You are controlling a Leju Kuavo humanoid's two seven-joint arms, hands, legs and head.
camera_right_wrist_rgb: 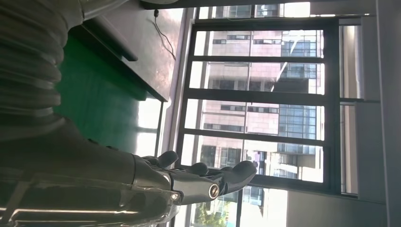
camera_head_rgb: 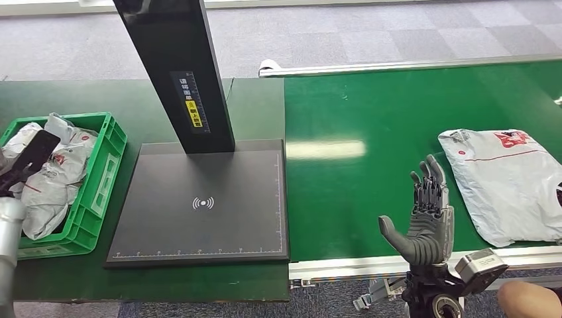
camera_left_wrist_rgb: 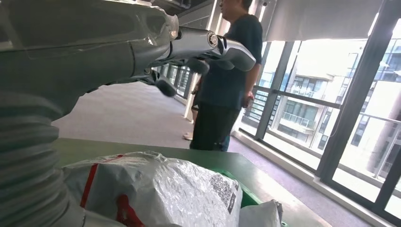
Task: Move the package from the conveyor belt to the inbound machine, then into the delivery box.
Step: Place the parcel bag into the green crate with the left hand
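Grey plastic package lies flat on the green conveyor belt, just right of the right robot hand, which hovers spread and empty. Judged light, limp, slippery; best pinched at its near edge. Left robot hand spread above the green delivery box.

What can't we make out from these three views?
- Package on the conveyor belt: its right side is cut off by the head view's edge; label text too small to read.
- Left hand: partly cut off at the head view's left edge over the green crate; the left wrist view shows its fingers apart.
- Lower packages in the crate: covered by those on top.
- Right hand: open; the package isn't seen in its wrist view.
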